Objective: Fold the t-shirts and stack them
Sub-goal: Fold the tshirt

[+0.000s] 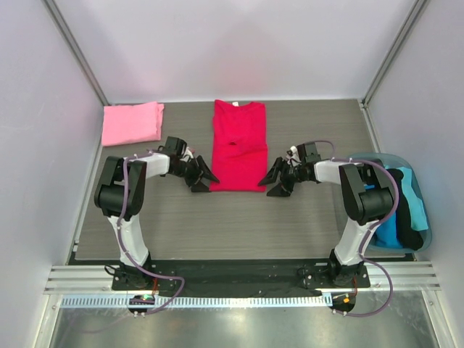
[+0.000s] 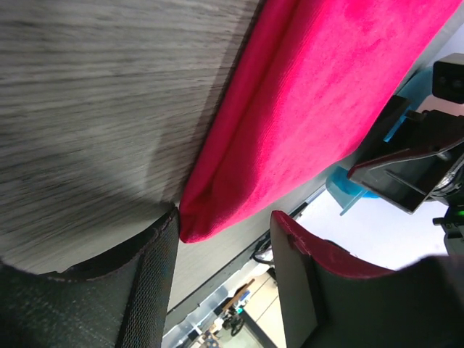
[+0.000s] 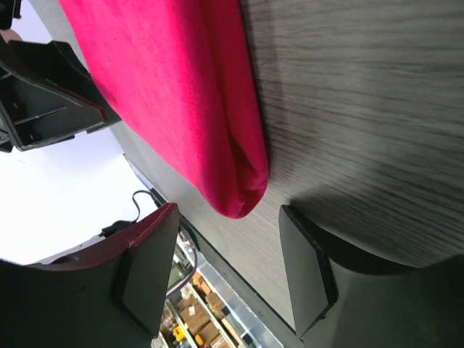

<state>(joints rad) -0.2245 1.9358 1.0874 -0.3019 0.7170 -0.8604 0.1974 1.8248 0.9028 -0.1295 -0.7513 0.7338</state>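
Grey wood-grain surface (image 1: 239, 225), closed in by plain white walls (image 1: 232, 43) on three sides, fills your overhead view. You are looking down on two black-and-white arms bolted at the near edge, both reaching inward toward the middle.

The crimson-red t-shirt (image 1: 238, 145) lies flat at the centre of the surface, folded into a tall, narrow rectangle that runs from the back edge toward the arms. The light pink t-shirt (image 1: 132, 123) lies folded in the back left corner, well apart from the red one.

Your left fingers (image 1: 204, 175) sit low at the near left corner of the red t-shirt. In the left wrist view they stand apart, with the rounded, doubled corner of red cloth lying on the surface between them, just beside one tip and not clamped.

Your right fingers (image 1: 279, 177) sit at the near right corner of the same shirt. In the right wrist view they are spread wide, and the folded corner rests on the surface in the gap, touching neither finger.

To the right of the right arm, a translucent blue bin (image 1: 395, 159) holds blue and black cloth.
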